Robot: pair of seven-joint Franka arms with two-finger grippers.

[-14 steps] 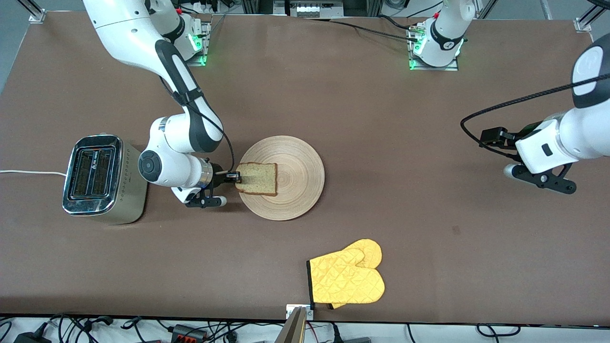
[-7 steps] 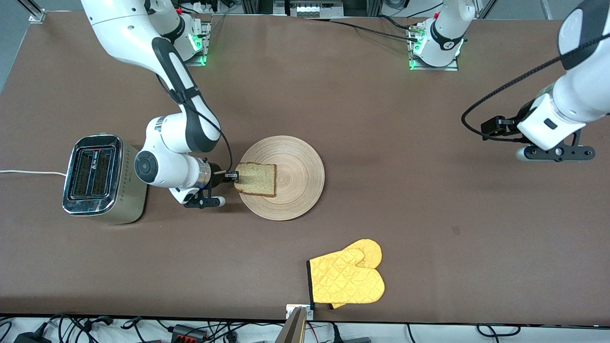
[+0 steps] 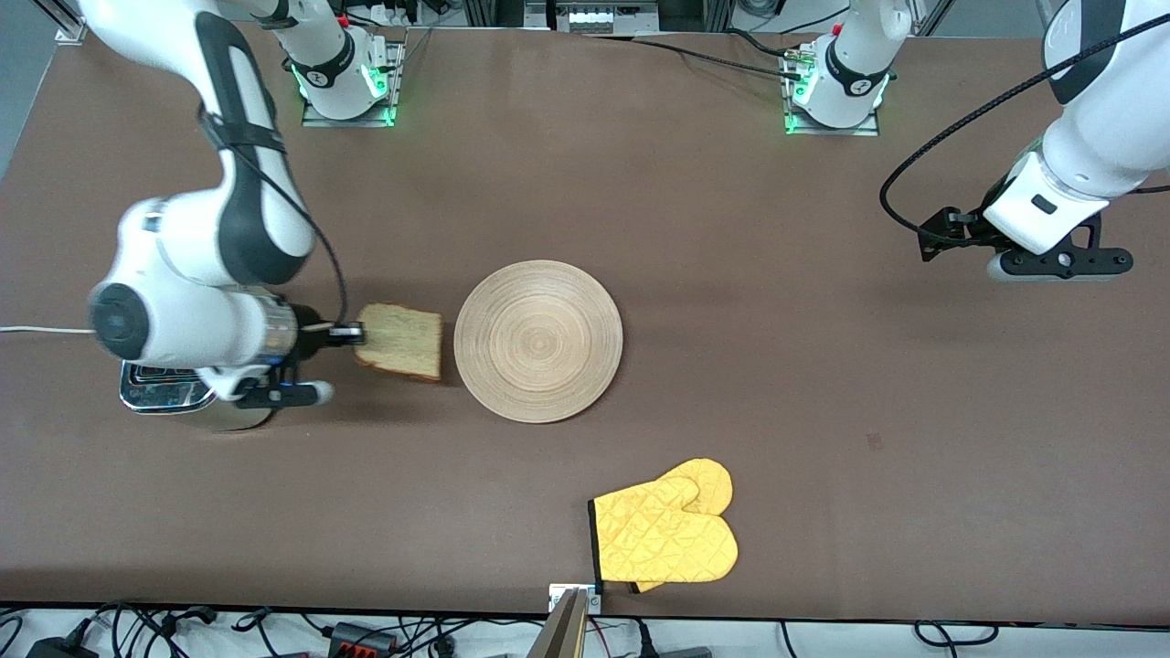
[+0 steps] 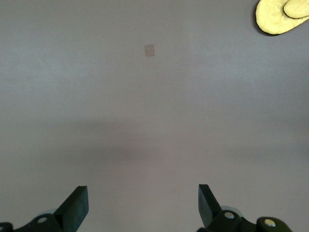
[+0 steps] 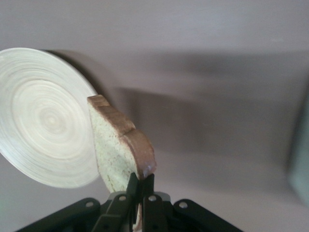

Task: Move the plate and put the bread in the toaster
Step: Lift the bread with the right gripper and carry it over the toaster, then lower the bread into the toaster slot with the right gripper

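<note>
Right gripper point(image 3: 345, 334) clamped on 1 edge of bread point(image 3: 400, 342), slice sticking out sideways toward plate point(image 3: 538, 341), carried in the air over bare table between plate and toaster point(image 3: 174, 395). Toaster mostly hidden under right wrist, at right arm's end of table; slots lie wrist-side of bread, so likely needs repositioning over them and turning edge-down. Left gripper point(image 4: 142, 205) empty, fingers spread wide, waiting over bare table at left arm's end. Oven mitt point(image 3: 665, 533) near front edge.
</note>
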